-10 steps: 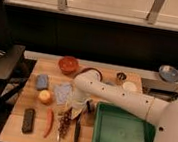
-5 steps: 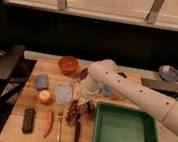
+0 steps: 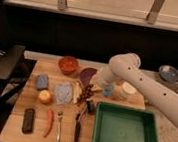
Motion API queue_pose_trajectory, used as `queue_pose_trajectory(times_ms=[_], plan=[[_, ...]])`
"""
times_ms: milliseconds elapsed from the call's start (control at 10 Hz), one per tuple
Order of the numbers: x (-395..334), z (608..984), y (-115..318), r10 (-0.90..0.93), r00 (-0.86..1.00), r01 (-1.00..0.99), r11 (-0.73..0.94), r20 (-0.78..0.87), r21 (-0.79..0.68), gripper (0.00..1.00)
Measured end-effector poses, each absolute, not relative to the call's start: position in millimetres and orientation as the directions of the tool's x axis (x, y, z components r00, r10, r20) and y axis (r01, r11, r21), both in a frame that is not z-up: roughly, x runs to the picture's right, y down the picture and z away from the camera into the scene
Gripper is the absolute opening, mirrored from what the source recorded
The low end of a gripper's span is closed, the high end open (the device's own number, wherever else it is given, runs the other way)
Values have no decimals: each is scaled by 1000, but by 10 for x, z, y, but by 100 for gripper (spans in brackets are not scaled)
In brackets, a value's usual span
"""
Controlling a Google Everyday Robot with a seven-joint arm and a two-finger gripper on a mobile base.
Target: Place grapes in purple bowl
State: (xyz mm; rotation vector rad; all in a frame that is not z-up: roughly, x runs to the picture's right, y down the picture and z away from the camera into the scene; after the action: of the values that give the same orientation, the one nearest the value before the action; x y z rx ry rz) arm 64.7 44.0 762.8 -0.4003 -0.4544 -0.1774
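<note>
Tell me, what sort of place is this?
Likely a robot lab's mock kitchen: a wooden table holding a purple bowl, grapes and a green tray, and a white arm, its shut tool up above the table with the grapes.

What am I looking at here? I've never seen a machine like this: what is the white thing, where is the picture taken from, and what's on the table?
The white thing is a robot arm reaching in from the right. One camera looks down on the wooden table from the front. At the arm's tip is the gripper, above the table's middle; its two fingers are shut, apparently on the grapes, just beside the purple bowl. Also there: an orange bowl, a carrot, a fork, a blue cup and a green tray.
</note>
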Motion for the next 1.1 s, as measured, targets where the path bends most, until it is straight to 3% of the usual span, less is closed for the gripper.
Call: queue_pose_trajectory(times_ms=[200,1100], plan=[[874,7749,192,-44,898,200,927,437,-318,0],[724,7805,-36,-25,877,171,949,480,-264,0]])
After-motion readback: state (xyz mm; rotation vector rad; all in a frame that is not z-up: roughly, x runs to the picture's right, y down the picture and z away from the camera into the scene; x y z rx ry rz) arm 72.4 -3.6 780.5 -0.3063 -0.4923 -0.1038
